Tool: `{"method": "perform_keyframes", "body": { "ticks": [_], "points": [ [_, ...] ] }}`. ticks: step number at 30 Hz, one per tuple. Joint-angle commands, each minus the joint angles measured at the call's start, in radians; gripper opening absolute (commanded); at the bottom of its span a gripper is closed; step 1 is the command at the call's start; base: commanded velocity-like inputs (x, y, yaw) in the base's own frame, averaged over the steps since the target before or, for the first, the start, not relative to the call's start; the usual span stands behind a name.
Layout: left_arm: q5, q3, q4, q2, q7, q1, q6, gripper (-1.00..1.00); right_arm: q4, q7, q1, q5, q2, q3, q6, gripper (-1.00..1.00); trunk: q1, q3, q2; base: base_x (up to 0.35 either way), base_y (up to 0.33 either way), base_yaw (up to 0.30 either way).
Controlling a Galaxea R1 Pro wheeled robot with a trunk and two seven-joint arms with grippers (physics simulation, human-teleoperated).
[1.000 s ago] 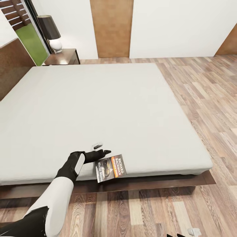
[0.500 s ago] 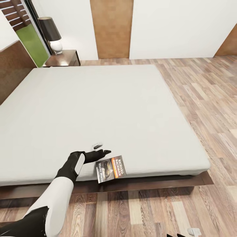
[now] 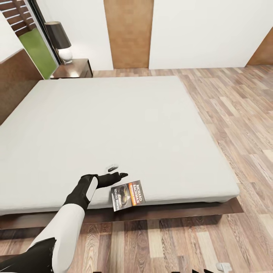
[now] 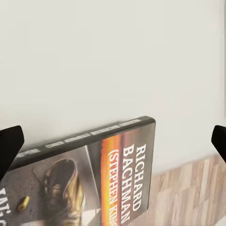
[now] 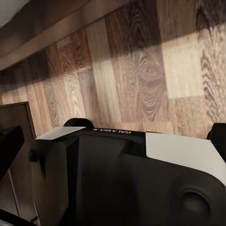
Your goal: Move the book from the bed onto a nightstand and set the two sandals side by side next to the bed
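Orange-banded book [image 3: 127, 195] lay flat at the bed's [image 3: 113, 129] near edge, overhanging it, just beyond the spread, empty left gripper [image 3: 115, 171], the nearer arm.

Table lamp [image 3: 60, 40], black shade over white rounded base, far left corner by window [image 3: 36, 47]. Green grass and brown slatted fence visible through glass. White back wall [image 3: 204, 32] broken by tall brown wood panel [image 3: 129, 34]; second brown panel [image 3: 263, 51] at far right edge.
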Motion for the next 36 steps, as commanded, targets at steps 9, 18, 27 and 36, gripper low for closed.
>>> {"method": "perform_keyframes", "body": {
  "ticks": [9,18,27,36],
  "points": [
    [0.038,0.006,-0.001,0.001,-0.08,-0.001,0.01,1.0,0.001,0.003,-0.001,-0.003,0.001,-0.001,-0.001,1.0,-0.035,0.028,0.063,0.0,0.0,0.0],
    [0.063,0.004,-0.001,0.017,-0.26,-0.001,0.012,1.0,0.001,0.003,0.0,-0.003,0.001,-0.001,-0.001,1.0,-0.069,0.056,0.126,0.0,0.0,0.0],
    [0.063,-0.017,0.017,-0.016,-0.413,0.003,0.017,1.0,0.001,0.002,0.0,-0.003,0.002,-0.001,-0.001,1.0,-0.104,0.084,0.189,0.0,0.0,0.0],
    [0.059,-0.196,0.151,-0.028,-0.443,0.055,0.01,1.0,0.001,0.002,0.0,-0.003,0.003,-0.001,-0.001,1.0,-0.138,0.112,0.252,0.0,0.0,0.0]
  ]
}}
